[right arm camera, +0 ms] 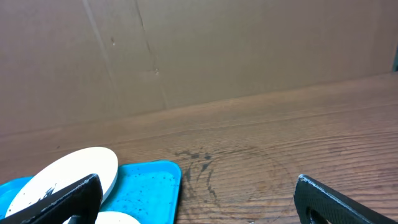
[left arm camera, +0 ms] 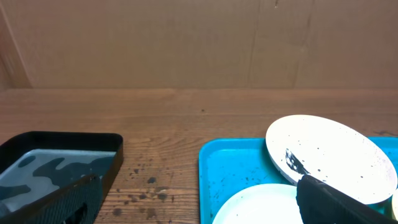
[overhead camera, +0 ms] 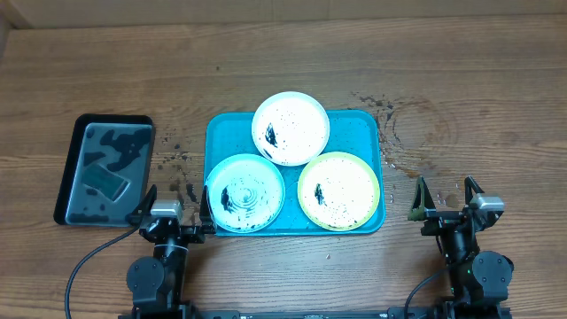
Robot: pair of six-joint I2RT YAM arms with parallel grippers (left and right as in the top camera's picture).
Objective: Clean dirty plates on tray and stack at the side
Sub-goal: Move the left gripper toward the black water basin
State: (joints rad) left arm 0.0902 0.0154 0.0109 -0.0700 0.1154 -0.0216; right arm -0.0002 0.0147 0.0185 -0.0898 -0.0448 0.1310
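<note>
Three dirty plates lie on the turquoise tray [overhead camera: 359,124]: a white-rimmed plate [overhead camera: 291,128] at the back, resting partly on the other two, a light blue plate [overhead camera: 245,193] front left and a yellow-green plate [overhead camera: 339,191] front right. All have black specks and smears. My left gripper [overhead camera: 174,206] is open and empty at the tray's front left corner. My right gripper [overhead camera: 447,198] is open and empty above the table right of the tray. The left wrist view shows the tray [left arm camera: 227,168], the white plate [left arm camera: 336,152] and the light blue plate [left arm camera: 255,208].
A smaller black tray [overhead camera: 75,168] holding dark water and a sponge-like block [overhead camera: 104,182] lies left of the turquoise tray. Dark splashes mark the wood [overhead camera: 173,159] between the trays, and a wet ring [overhead camera: 416,133] lies right of the turquoise tray. A cardboard wall stands behind the table.
</note>
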